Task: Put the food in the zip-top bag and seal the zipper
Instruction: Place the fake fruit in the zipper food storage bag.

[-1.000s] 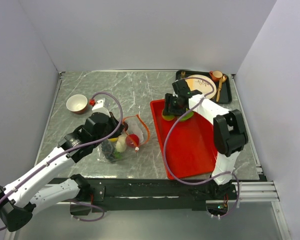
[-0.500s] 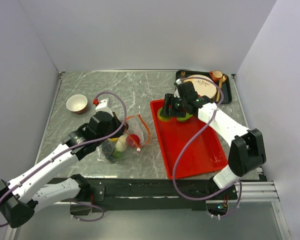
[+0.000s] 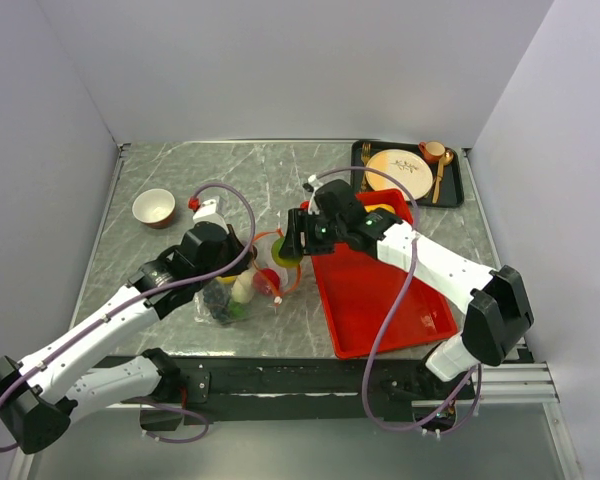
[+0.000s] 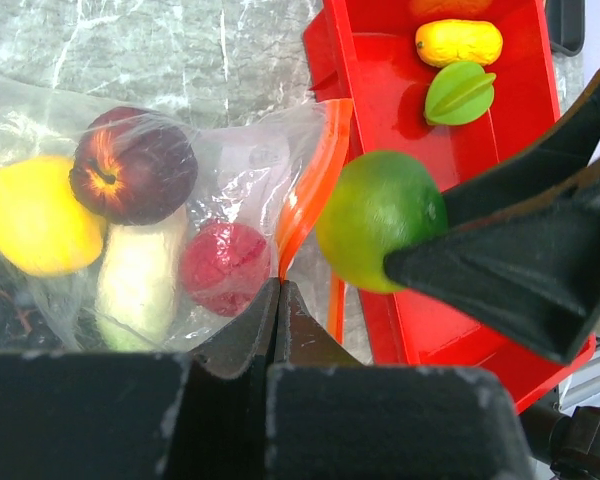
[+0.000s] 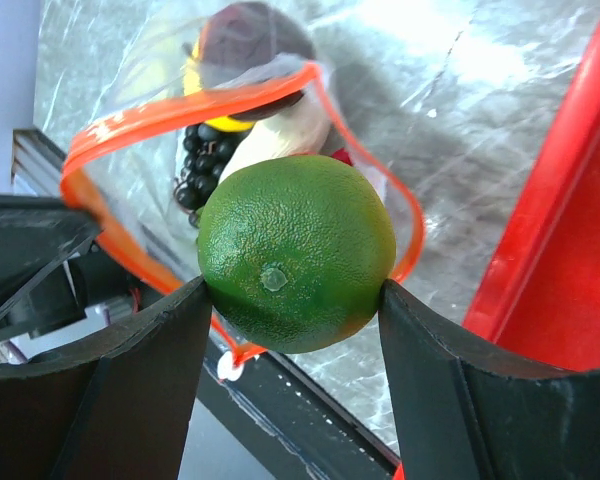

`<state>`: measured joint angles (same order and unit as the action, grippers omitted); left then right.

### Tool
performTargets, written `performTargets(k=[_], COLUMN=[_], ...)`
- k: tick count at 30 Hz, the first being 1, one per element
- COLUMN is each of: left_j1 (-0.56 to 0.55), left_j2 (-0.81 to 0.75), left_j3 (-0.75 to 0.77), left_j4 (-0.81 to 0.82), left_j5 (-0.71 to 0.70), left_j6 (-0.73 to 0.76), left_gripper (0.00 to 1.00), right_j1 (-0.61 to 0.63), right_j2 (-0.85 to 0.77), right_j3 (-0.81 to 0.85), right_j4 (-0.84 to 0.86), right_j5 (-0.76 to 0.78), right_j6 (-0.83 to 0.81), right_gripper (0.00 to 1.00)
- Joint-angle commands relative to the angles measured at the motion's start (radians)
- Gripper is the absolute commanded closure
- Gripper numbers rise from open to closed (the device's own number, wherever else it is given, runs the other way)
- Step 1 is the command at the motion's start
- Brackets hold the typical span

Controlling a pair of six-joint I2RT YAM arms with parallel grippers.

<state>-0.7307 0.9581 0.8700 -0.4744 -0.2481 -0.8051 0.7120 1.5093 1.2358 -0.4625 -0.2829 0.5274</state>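
Grey marble-look bench [image 3: 280, 170], white walls all round. Left hand [image 4: 278, 300] is pressed tight together, pinching the clear bag [image 4: 240, 150] right at its orange zipper strip [image 4: 315, 180]; that edge is lifted and the mouth gapes. Right hand [image 5: 295, 292] is spread wide but gripping a green lime [image 5: 295, 250] btwn both fingers. The lime hangs just over the bag's open mouth, w/ the orange rim looping behind it in the right wrist view. Can't tell if it touches the plastic. Inside the bag: dark red apple-ish fruit [image 4: 133, 165], yellow one [image 4: 30, 215], white veg [image 4: 135, 285], red round one [image 4: 225, 268], plus dark grapes [image 5: 195, 165]. Bag lies on the bench just left of the red tray [image 3: 380, 290]. Tray has a yellow piece [image 4: 458, 42] and a green wedge [image 4: 458, 92] at its far end. Back right: cream plate [image 3: 395, 167] on a black tray [image 3: 456, 195]. Small bowl [image 3: 154, 207] sits far left, well apart from the rest.
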Motion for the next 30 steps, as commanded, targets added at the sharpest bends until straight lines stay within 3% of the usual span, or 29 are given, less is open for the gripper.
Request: performTargets(k=[1, 11, 14, 15, 20, 23, 30], left_j1=[-0.004, -0.003, -0.003, -0.004, -0.004, -0.004, -0.004], left_j2=[-0.012, -0.031, -0.047, -0.051, -0.059, -0.061, -0.058], left_j3=[0.032, 0.029, 0.032, 0.032, 0.04, 0.035, 0.041], left_j4=[0.04, 0.034, 0.028, 0.028, 0.017, 0.016, 0.005], left_j5=[0.004, -0.003, -0.011, -0.013, -0.023, -0.03, -0.045], left_j6=[0.009, 0.004, 0.003, 0.004, 0.009, 0.004, 0.003], left_gripper=[0.99, 0.99, 0.99, 0.99, 0.99, 0.99, 0.99], right_j1=[0.026, 0.075, 0.079, 0.081, 0.087, 0.087, 0.038], right_j2=[-0.009, 0.103, 0.133, 0.14, 0.117, 0.101, 0.026], right_j3=[0.036, 0.126, 0.136, 0.137, 0.096, 0.091, 0.09], right_j4=[0.038, 0.01, 0.031, 0.035, 0.087, 0.082, -0.001], right_j5=[-0.019, -0.058, -0.137, -0.153, -0.162, -0.144, 0.12], right_j6=[0.005, -0.03, -0.047, -0.059, -0.052, -0.069, -0.093], right_gripper=[0.59, 0.46, 0.36, 0.27, 0.14, 0.09, 0.08])
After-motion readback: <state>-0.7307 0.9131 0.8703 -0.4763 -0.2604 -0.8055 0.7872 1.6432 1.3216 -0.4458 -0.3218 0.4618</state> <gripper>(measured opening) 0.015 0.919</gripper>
